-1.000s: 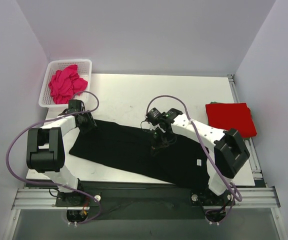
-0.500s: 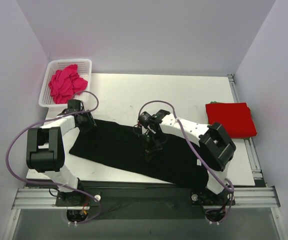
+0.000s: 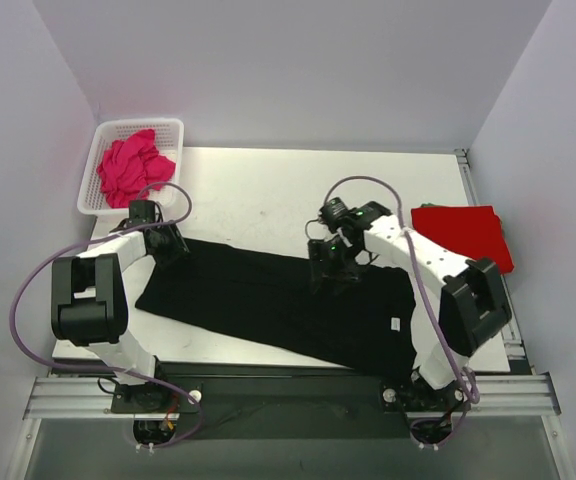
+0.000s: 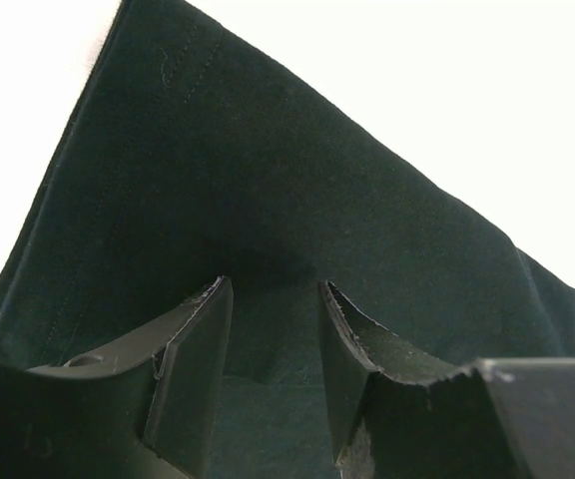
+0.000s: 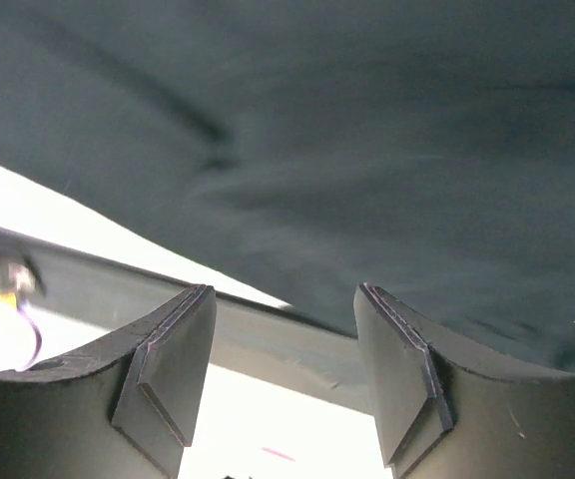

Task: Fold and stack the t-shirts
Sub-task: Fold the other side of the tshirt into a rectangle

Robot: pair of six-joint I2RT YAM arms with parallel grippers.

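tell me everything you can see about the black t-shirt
The black t-shirt is plain, soft-looking dark cloth with stitched hems and a small white tag. It lies spread mostly flat, slanting across the white table from far left toward the near right edge. The left gripper, open, sits on its left end. The right gripper is open in the air above its right-middle part.
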